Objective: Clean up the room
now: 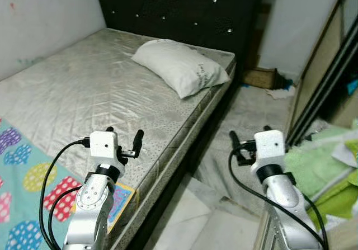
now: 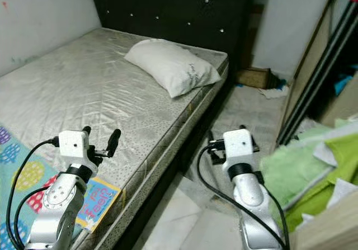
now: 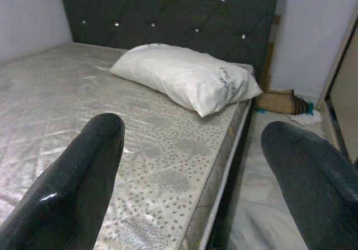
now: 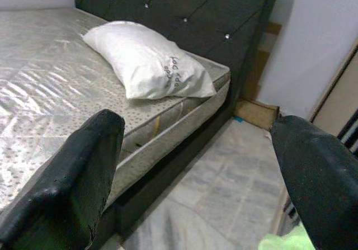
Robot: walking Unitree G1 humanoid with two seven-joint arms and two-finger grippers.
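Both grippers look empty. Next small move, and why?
Probably step toward the headboard: the pillow lies askew at the mattress corner, well ahead of the open left gripper and open right gripper, neither holding anything.

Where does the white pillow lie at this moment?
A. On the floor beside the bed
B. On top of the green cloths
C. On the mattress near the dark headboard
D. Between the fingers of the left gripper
C: the white pillow rests on the mattress, close to the dark headboard.
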